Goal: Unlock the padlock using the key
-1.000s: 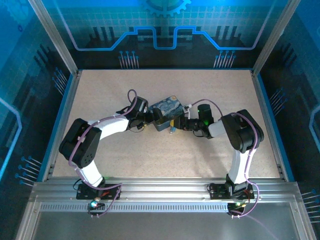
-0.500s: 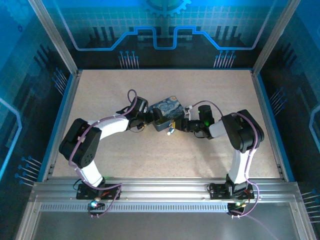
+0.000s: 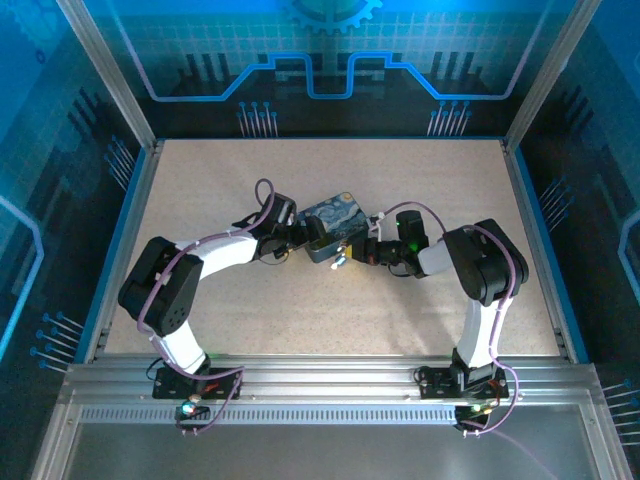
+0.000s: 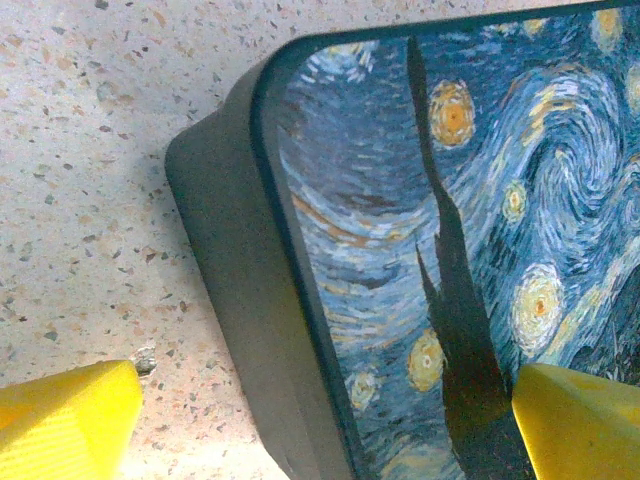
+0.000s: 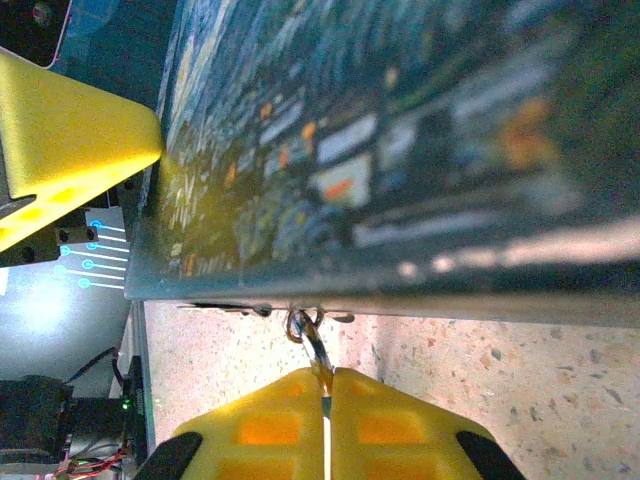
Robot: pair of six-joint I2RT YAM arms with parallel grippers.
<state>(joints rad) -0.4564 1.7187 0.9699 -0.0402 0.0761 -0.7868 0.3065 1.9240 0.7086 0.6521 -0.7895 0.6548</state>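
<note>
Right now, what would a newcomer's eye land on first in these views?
The Starry Night tin sits askew in the middle of the table. In the left wrist view, the left gripper stands open astride one corner of the tin. In the right wrist view, the right gripper is shut at the padlock's metal shackle, just below the tin's edge.

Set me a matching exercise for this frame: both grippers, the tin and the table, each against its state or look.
1. left gripper
2. right gripper
3. tin
4. table

A. speckled beige
B. shut at the padlock's shackle
C. open, one finger on either side of the tin's corner
D. Starry Night print

Pairs: 1-C; 2-B; 3-D; 4-A
</note>
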